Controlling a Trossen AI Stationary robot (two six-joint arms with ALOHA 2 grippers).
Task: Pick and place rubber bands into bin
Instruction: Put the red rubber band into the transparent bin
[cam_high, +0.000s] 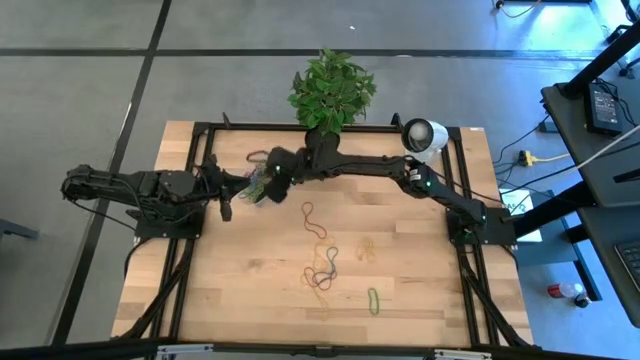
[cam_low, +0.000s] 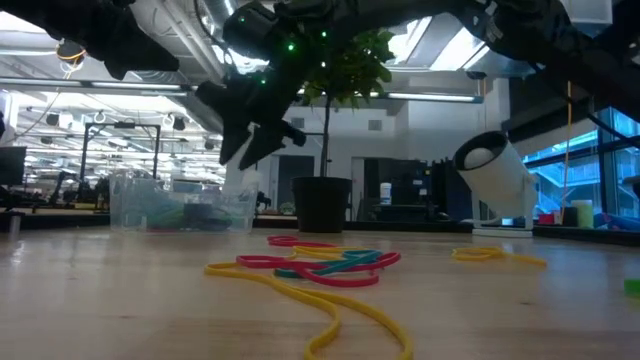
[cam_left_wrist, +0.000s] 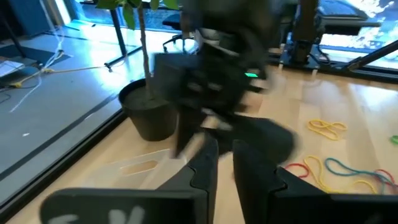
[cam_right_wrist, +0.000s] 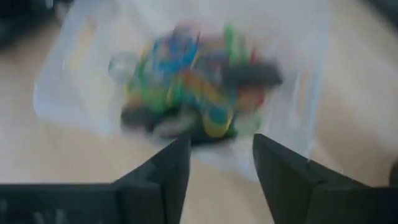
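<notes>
The right gripper (cam_right_wrist: 214, 163) hangs open over the bin (cam_right_wrist: 68, 93) at upper centre-left of the high view — best to lift straight up so no rubber bands (cam_right_wrist: 186, 87) cling — while the left gripper (cam_left_wrist: 225, 168), near-closed on nothing visible, waits just beside it.

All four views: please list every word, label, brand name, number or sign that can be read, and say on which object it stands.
No readable text in any view.
Dark screen device on the desk beside the table: it shows marks, too small to read.
Bin, rubber bands, plant pot: no label visible.
</notes>
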